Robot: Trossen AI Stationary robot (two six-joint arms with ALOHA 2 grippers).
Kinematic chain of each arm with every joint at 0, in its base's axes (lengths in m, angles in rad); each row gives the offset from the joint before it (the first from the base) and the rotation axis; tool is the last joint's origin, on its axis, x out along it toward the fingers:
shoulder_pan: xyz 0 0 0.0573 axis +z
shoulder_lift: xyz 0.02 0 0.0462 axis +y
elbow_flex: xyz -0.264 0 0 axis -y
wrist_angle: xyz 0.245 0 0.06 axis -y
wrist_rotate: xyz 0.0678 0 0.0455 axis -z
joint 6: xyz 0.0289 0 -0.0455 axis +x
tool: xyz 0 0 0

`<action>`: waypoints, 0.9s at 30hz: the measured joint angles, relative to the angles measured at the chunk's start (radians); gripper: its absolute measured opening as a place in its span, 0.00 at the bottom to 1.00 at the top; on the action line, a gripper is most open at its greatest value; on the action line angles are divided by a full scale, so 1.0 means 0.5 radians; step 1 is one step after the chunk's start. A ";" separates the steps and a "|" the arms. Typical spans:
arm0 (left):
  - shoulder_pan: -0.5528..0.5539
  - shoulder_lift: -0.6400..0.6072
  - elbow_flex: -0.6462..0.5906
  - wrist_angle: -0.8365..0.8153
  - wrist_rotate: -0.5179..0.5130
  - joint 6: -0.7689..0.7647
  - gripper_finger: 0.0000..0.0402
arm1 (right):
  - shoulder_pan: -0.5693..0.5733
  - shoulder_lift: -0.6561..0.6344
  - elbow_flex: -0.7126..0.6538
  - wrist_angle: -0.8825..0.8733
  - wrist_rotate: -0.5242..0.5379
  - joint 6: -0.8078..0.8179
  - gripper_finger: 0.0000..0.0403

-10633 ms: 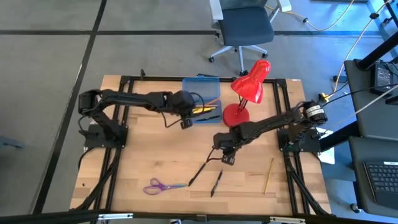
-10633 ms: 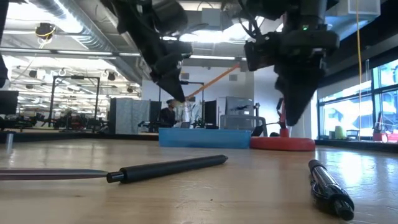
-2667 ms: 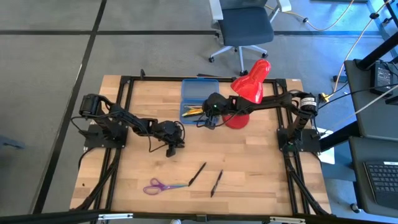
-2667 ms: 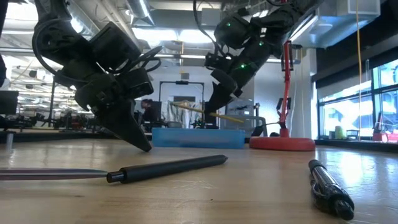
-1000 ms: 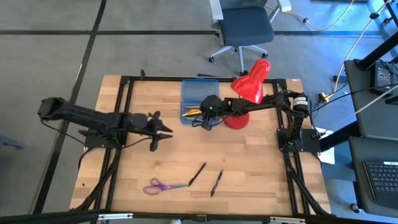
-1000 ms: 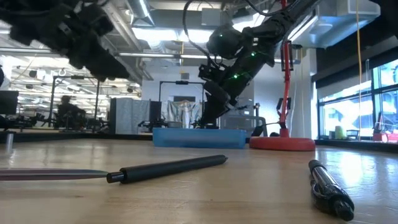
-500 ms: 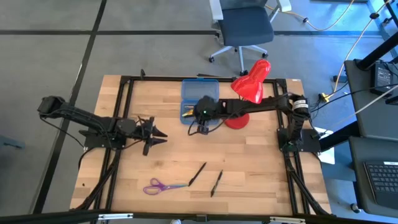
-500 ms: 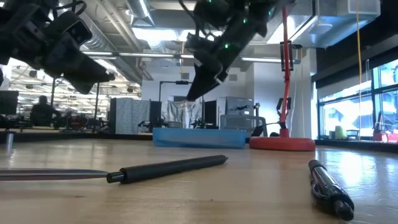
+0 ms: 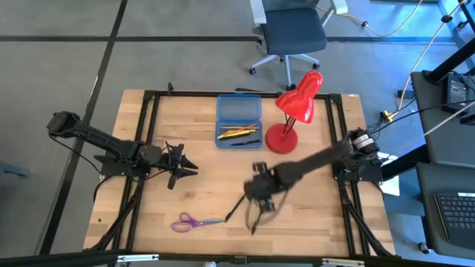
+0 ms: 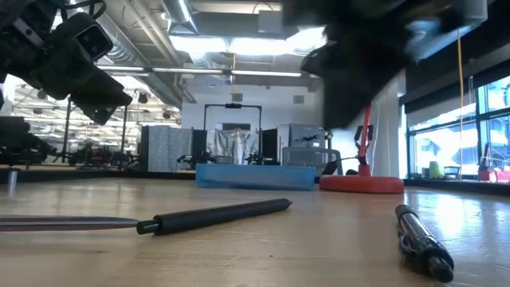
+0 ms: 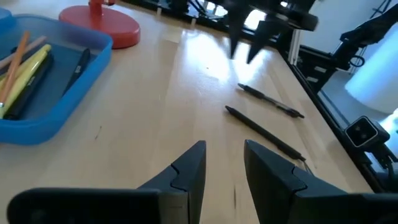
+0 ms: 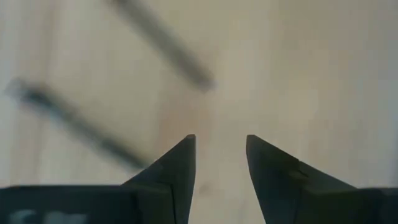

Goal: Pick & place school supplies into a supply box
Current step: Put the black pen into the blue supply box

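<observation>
From the high view, the supply box [image 9: 239, 127] lies open at the far middle of the tabletop [image 9: 193, 189], just left of the red lamp [image 9: 295, 104], with several pencils and a dark pen already inside. Three supplies are left out near the front edge: the purple scissors [image 9: 190, 221] to the left, then two black pens side by side, the left pen [image 9: 236, 207] and the right pen [image 9: 258, 217]. The right hand [image 9: 261, 202] hangs over those two pens, its shape smeared by motion. The left hand [image 9: 182, 165] waits at the left side of the tabletop, well apart from everything, holding nothing.

In the low view, the left pen [image 10: 215, 215] and the right pen [image 10: 424, 241] lie flat in the foreground with the blue box [image 10: 255, 175] far behind them. A dark blurred mass high on the right is, judging by the overhead picture, the right arm.

The left wrist view shows the left hand [image 11: 224, 163] with its fingers partly spread around bare wood, the box rim [image 11: 62, 118] on one side and both pens beyond.

The right wrist view shows the right hand [image 12: 217, 152] with fingers spread and empty, looking straight down at two blurred dark pens on the wood.

I judge the step in hand to be the reach for the next pen. The next move calls for settling over one pen only, turning the fingers crosswise to its shaft, dropping until they straddle it, then pinching without nudging the neighbour.
</observation>
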State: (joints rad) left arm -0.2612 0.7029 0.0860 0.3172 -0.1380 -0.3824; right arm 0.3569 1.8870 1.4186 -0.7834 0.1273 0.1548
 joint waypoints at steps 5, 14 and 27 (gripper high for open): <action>0.000 0.000 0.000 0.001 -0.063 0.002 0.26 | 0.214 0.000 0.000 0.083 -0.002 -0.001 0.36; 0.000 0.001 0.000 0.002 -0.163 0.005 0.26 | 0.379 0.000 0.000 0.306 0.006 0.045 0.36; 0.000 0.000 0.000 -0.013 -0.163 0.000 0.24 | 0.388 0.248 -0.004 0.268 -0.011 -0.531 0.36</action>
State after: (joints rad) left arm -0.2611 0.7029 0.0860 0.3107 -0.2195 -0.3824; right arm 0.5510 2.0109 1.4166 -0.6495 0.1221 -0.1108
